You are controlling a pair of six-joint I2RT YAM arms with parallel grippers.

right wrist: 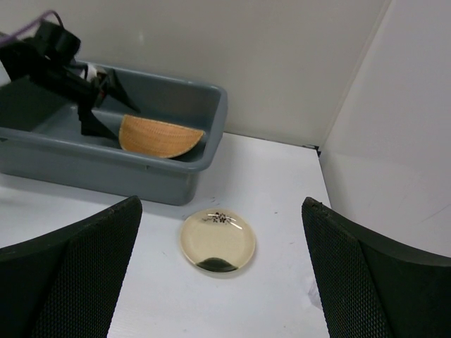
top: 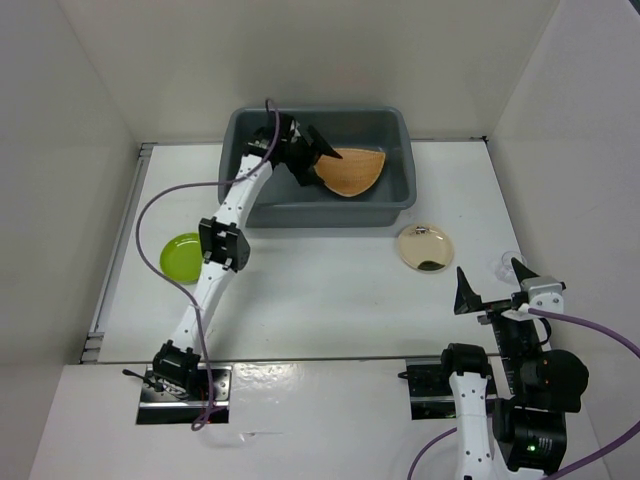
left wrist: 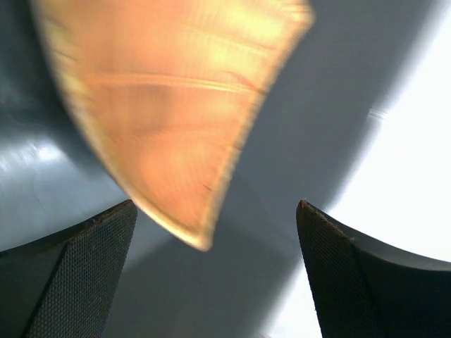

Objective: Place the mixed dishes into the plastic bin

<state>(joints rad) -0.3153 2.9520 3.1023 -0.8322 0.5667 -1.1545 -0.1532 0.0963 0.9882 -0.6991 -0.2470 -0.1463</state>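
Observation:
The woven orange-tan basket tray lies tilted inside the dark grey plastic bin. My left gripper is open over the bin's left half, just left of the tray. In the left wrist view the tray is blurred, its tip ahead of the open gripper and touching neither finger. The lime-green plate lies on the table at the left. The cream-gold plate lies right of the bin's front. The clear cup stands near my right gripper, which is open and empty, with the gold plate to its left.
White walls close in the table on the left, back and right. The left arm's purple cable loops over the table around the back and left of the green plate. The bin stands against the back wall.

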